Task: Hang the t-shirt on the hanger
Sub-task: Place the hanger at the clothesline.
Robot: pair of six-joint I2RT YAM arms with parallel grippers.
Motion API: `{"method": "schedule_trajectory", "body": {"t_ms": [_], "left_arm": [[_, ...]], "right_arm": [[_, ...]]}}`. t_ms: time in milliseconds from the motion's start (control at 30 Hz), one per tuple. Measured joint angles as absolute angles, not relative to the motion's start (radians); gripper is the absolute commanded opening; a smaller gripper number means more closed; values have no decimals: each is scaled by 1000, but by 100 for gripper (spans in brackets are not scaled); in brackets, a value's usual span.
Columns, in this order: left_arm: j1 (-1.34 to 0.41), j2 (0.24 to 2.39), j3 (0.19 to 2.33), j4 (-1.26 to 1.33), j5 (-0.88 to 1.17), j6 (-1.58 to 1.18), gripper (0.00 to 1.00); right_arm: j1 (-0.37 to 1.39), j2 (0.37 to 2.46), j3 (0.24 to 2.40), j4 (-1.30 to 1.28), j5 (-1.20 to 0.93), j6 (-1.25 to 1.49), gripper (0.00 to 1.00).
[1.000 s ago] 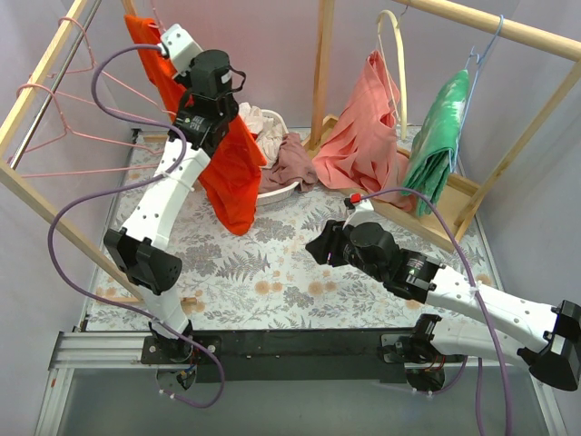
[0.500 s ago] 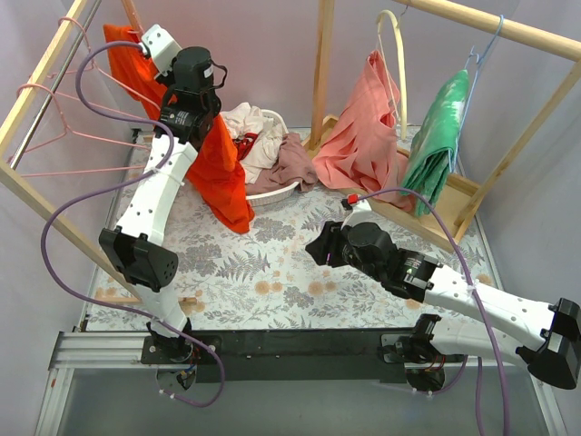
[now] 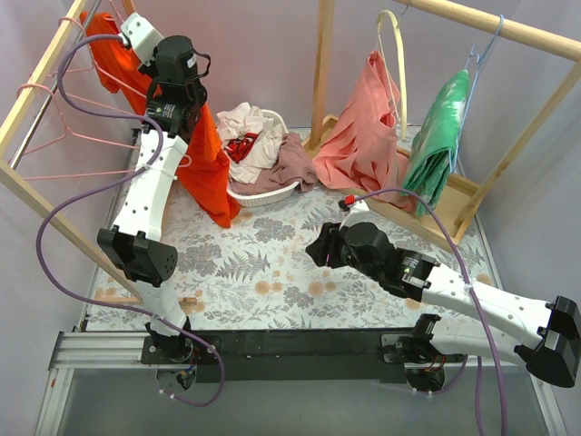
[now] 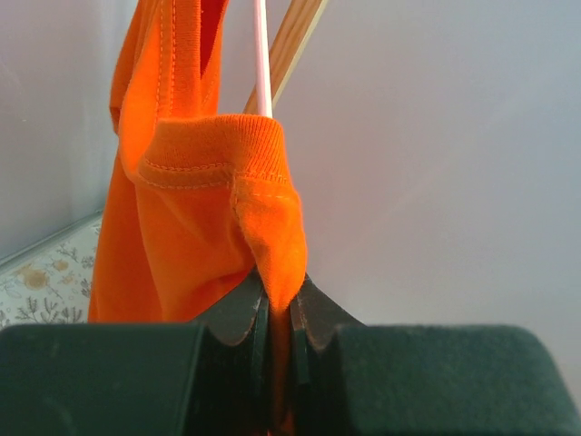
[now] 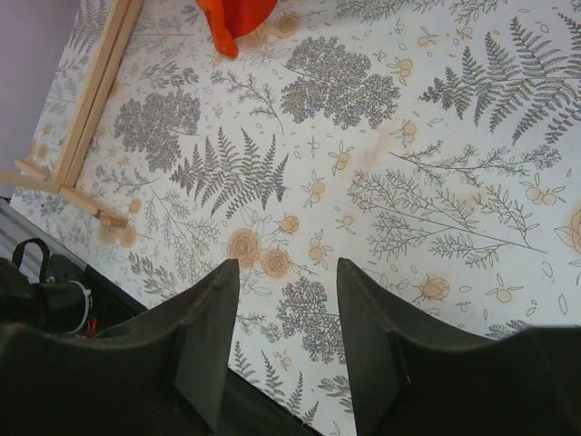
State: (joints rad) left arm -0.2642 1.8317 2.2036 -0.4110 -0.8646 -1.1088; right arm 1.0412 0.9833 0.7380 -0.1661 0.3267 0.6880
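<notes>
The bright orange-red t-shirt (image 3: 207, 168) hangs from the back-left corner of the rack down to the table. My left gripper (image 3: 124, 40) is raised there and is shut on a fold of the shirt's ribbed collar (image 4: 213, 145). Its jaws pinch the cloth (image 4: 280, 295). A thin pink wire of the hanger (image 4: 261, 54) runs down into the collar opening; the cloth hides the rest of it. My right gripper (image 3: 320, 247) hovers low over the middle of the table. It stands open (image 5: 286, 272) with nothing between its fingers. The shirt's lower tip (image 5: 238, 16) shows at the top of the right wrist view.
Two more pink wire hangers (image 3: 64, 138) hang on the left rail. A white basket of clothes (image 3: 263, 191) stands at the back centre. A salmon-pink garment (image 3: 363, 136) on a cream hanger and a green garment (image 3: 438, 136) on a blue hanger hang at the right. Wooden rack posts (image 3: 320, 64) frame the floral tablecloth (image 3: 272, 263).
My left arm has swung up and to the left toward the back-left rail, carrying the t-shirt with it. The right arm has stayed put.
</notes>
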Motion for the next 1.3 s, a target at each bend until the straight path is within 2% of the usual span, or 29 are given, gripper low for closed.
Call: {"method": "schedule_trajectory", "body": {"t_ms": [767,1000,1200,1300], "left_arm": [[-176,1850,2217,-467,-766,-1205,0],[-174,1834,2119,-448,-764,-1228,0],[-174,1814,2092,-433,-754,-1235,9],[-174,1801,2082,-432,-749,-1239,18]], "right_arm": [[1041,1013,762,-186,319,677,55],[1041,1019,762,-186,317,677,55],[1041,1019,762,-186,314,677,55],[1041,1019,762,-186,314,677,55]]}}
